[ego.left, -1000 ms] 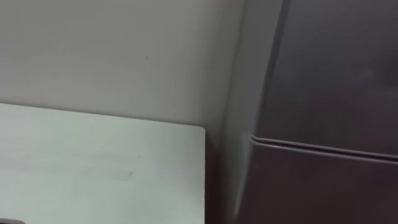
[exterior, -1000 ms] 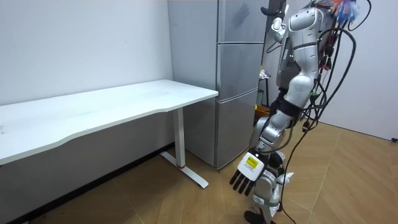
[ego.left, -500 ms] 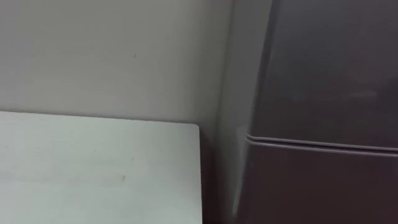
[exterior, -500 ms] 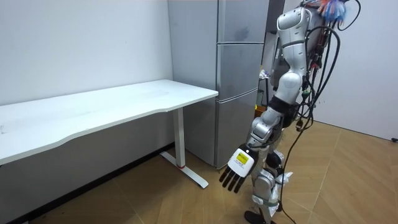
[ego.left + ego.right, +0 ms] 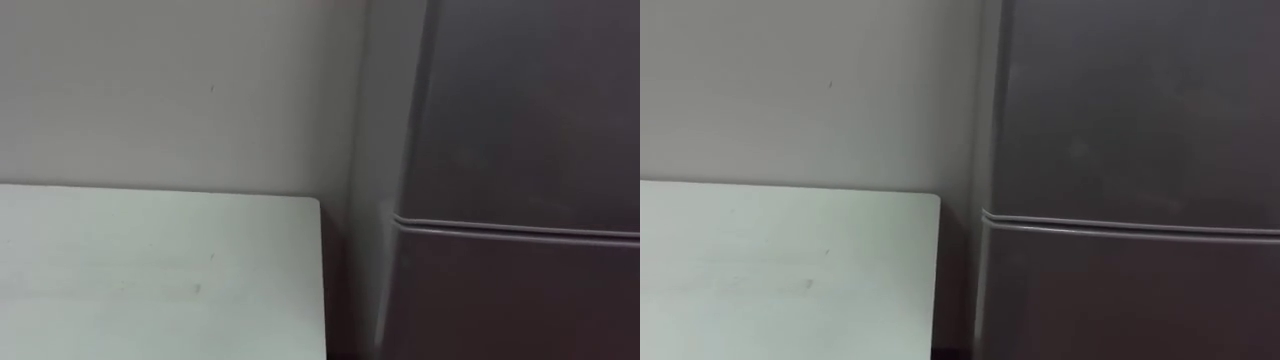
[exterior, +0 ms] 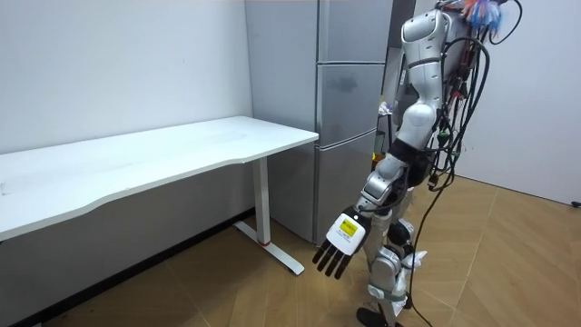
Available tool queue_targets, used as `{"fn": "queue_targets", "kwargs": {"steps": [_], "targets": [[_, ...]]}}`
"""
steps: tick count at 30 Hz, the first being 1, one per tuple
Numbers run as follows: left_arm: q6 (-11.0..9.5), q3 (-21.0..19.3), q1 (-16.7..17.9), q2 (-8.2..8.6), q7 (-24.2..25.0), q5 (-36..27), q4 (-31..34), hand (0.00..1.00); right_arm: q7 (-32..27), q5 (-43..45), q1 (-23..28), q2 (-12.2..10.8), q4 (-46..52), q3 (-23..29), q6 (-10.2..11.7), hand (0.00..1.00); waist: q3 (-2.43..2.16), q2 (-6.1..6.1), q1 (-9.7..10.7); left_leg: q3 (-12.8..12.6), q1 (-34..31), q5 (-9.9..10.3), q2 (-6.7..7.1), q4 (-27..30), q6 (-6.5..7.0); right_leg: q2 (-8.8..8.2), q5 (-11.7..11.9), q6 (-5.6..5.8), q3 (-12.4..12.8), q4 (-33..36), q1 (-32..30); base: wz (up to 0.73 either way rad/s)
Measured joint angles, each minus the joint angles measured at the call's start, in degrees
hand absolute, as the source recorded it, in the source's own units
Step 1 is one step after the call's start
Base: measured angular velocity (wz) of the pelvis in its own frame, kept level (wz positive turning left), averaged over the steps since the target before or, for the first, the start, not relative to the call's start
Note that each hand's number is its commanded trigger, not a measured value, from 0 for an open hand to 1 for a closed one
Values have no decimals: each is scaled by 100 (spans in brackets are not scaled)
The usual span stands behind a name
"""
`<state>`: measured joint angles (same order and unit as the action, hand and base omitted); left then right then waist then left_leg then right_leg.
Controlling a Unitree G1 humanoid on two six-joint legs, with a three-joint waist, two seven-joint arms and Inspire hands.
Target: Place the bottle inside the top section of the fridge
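One tall grey three-door fridge [image 6: 349, 109] stands upright, long axis vertical, all doors closed, just beyond and above the robot's left hand [image 6: 338, 247]. That hand hangs low, fingers straight and relaxed, holding nothing. One white rectangular table [image 6: 163, 159] stands to the room view's left of the hand.

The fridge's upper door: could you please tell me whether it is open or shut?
Shut. The upper door sits flush above the middle door, with just a thin even seam between them, and no interior shows.

Shifted the left hand [image 6: 338, 243] slightly.
Carried toward 9 o'clock in the room view; straightened up beside the fridge [image 6: 349, 109].
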<state>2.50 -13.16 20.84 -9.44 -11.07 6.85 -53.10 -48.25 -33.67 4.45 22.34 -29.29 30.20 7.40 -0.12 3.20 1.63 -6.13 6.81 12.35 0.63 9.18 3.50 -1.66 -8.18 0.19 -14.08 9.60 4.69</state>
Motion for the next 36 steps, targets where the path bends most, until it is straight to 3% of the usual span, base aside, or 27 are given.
{"fn": "queue_targets", "kwargs": {"steps": [1,6,18,24,30,36], "targets": [[0,8,7,8,-39,-12,-8,0,31,0,43,-169,-112,-27,0,0,6,-9,6,0,-5,1,0,-9,-1,0,0,0,4,0,-12,0],[-4,155,44,85,-221,-261,-117,0,159,-70,304,-595,-554,-325,-4,0,-17,-86,22,-11,-12,1,7,-31,0,-10,-5,3,16,18,-68,-1],[-50,247,116,181,-85,-272,-422,0,1065,528,542,-951,-1968,-1704,-98,0,17,-208,-89,-168,188,61,-31,-56,-37,13,-100,-16,223,102,-6,-7],[-48,263,-69,217,-82,-219,-624,0,1563,1162,579,-1275,-2441,-1847,-126,0,19,-274,-70,-193,204,65,-36,-57,-37,19,-98,-18,248,100,-1,-3],[-171,369,-180,217,-84,-223,-460,0,1987,1777,594,-1320,-2504,-2390,-115,0,10,-326,-64,-198,157,65,-41,-54,-37,26,-93,-25,255,102,-48,-1],[-449,639,-343,218,-76,-227,-386,0,2504,2341,607,-1343,-2506,-2978,-101,0,6,-360,-182,-201,125,65,-46,-57,-38,33,-89,-29,242,108,-81,0]]}}
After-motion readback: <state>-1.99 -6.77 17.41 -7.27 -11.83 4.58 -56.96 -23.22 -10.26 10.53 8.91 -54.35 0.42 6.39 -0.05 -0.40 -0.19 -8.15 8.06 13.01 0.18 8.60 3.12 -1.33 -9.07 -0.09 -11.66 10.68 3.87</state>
